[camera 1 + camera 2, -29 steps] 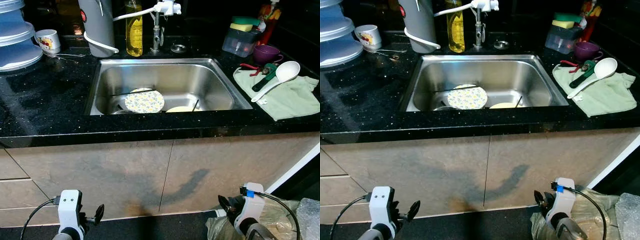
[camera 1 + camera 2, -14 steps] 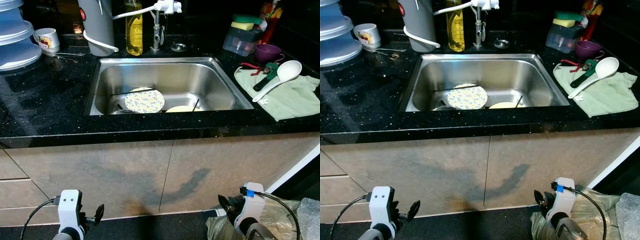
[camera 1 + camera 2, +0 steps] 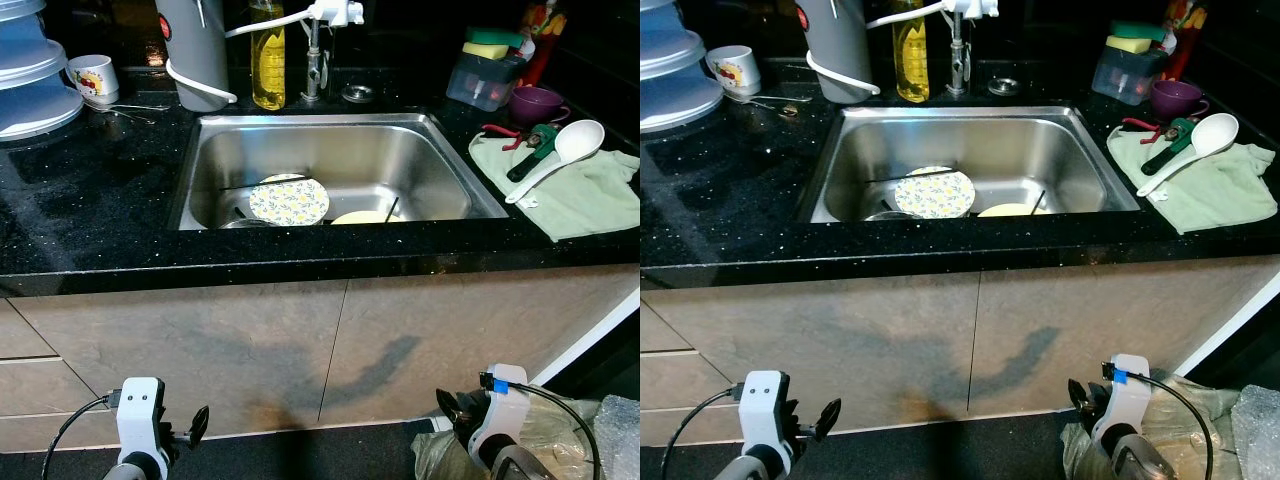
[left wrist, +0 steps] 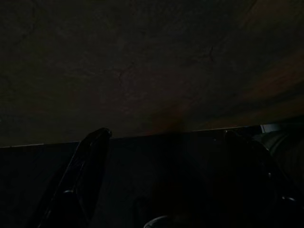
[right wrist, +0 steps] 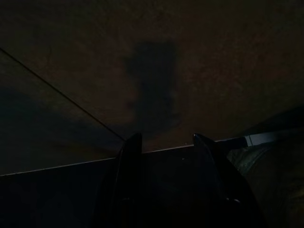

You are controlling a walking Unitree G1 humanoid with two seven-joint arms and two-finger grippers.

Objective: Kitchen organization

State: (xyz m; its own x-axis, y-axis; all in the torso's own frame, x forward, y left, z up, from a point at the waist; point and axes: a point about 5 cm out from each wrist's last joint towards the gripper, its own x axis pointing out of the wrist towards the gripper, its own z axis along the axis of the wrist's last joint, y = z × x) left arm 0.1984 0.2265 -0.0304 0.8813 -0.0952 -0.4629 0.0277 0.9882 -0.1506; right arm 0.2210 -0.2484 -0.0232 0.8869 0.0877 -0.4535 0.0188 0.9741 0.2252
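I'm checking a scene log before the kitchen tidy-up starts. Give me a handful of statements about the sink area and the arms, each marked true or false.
1. A floral plate lies inside the sink. True.
2. The white ladle lies in the sink. False: it rests on the green cloth on the counter, on the robot's right of the sink.
3. The left end effector and right end effector hang low in front of the cabinet doors. True.
4. The purple cup stands on the robot's left of the sink. False: it stands on the right, behind the cloth.
5. The right end effector holds a sponge. False: its fingers are apart with nothing between them.
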